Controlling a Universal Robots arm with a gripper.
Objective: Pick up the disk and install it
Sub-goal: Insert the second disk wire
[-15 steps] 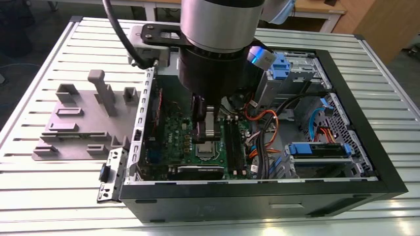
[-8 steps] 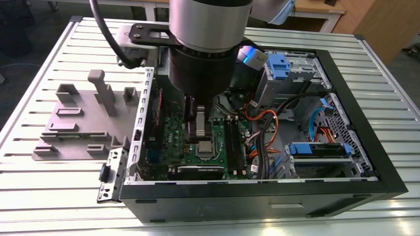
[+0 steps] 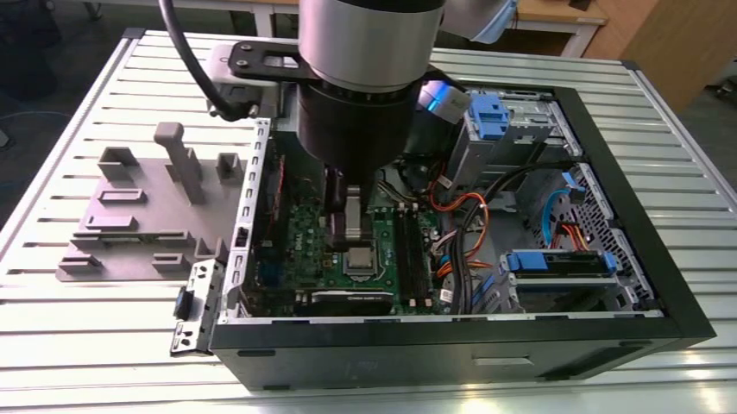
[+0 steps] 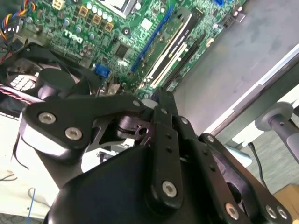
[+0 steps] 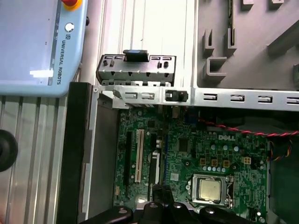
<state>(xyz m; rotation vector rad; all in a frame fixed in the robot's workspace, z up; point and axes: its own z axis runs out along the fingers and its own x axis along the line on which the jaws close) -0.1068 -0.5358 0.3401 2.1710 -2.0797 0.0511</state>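
Gripper (image 4: 161, 100): you see jaws closed together, holding nothing | position: above motherboard (image 3: 357, 250) inside computer case (image 3: 645, 216) | disk (image 3: 561, 263): seated in the lower drive bay, exterior view's right

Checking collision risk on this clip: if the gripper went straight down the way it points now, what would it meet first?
Most likely the green motherboard on the floor of the open computer case. The gripper hangs directly above it, near the expansion slots beside the CPU socket. Depth is unclear, so the exact contact spot is uncertain.
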